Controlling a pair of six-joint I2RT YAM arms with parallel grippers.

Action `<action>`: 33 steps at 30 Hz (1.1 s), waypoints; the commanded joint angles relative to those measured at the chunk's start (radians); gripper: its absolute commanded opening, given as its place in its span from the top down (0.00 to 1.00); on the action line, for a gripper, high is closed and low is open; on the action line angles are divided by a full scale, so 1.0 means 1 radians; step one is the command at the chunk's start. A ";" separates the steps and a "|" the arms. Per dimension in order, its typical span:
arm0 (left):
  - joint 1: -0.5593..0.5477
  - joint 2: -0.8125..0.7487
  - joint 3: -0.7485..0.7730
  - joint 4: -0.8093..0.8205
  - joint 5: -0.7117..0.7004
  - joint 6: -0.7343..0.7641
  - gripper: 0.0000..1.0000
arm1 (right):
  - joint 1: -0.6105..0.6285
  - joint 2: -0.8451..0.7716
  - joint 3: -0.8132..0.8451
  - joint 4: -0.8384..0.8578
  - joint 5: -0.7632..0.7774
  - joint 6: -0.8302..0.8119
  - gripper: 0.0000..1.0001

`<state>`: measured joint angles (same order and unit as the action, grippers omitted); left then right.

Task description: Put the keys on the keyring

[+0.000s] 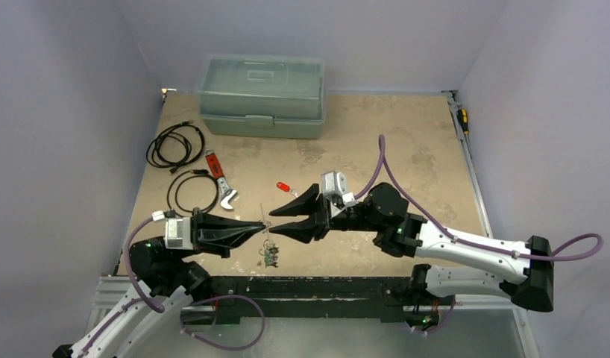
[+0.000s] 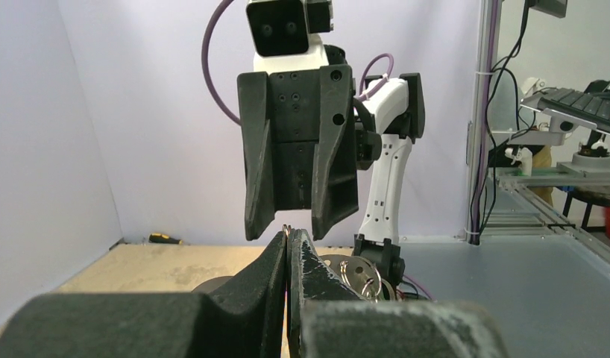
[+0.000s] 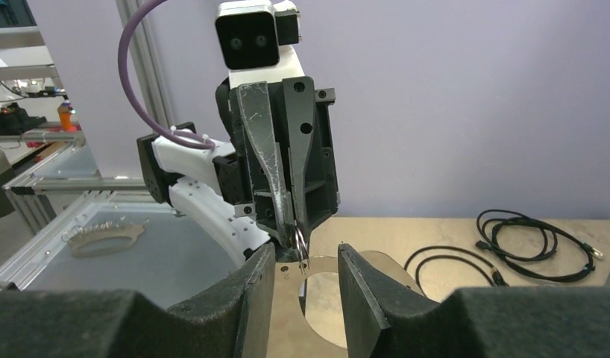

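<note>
Two black robot pincers meet tip to tip well above a tan table [image 1: 406, 149], close to its near edge; the left pincer [image 2: 288, 242] is pressed fully shut on a thin silvery wire, taken to be the keyring [image 3: 298, 242]; only a small loop of it shows at the fingertips, the rest is edge-on or hidden and hard to make out. The right pincer [image 3: 305, 261] stands partly open and holds nothing; its two fingers flank the left pincer's tip, and whether they touch the wire cannot be told. A small cluster of keys [image 1: 270, 255] hangs from the wire just nearer the bases than both tips; its colours are too small to read; a red-headed key [image 1: 283, 186] lies alone just beyond the right pincer. Beyond the left pincer and to its left lie a red-handled wrench [image 1: 220, 179] and two coiled black cables [image 1: 175, 145]; a grey-green lidded toolbox [image 1: 261, 97] sits well beyond both at the far edge. Bare tabletop spreads beyond and to the right of the right pincer; a screwdriver [image 1: 462, 119] lies at the far right edge.
</note>
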<state>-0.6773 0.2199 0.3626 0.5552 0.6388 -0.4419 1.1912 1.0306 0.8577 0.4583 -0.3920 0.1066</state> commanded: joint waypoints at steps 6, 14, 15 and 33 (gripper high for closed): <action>-0.005 -0.043 -0.001 0.068 -0.058 -0.020 1.00 | 0.001 0.019 0.022 0.133 -0.017 0.049 0.72; -0.006 -0.037 -0.001 0.069 -0.064 -0.017 1.00 | 0.001 0.077 0.060 0.098 -0.060 0.059 0.72; -0.005 -0.037 -0.001 0.069 -0.064 -0.017 1.00 | 0.001 0.089 0.067 0.092 -0.064 0.060 0.71; -0.005 0.012 0.224 -0.605 -0.531 0.308 0.55 | 0.001 0.147 0.067 -0.164 0.353 0.068 0.98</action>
<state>-0.6773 0.1932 0.4885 0.2649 0.4164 -0.2928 1.1927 1.1397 0.8978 0.4595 -0.2779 0.1555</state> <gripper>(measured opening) 0.321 0.004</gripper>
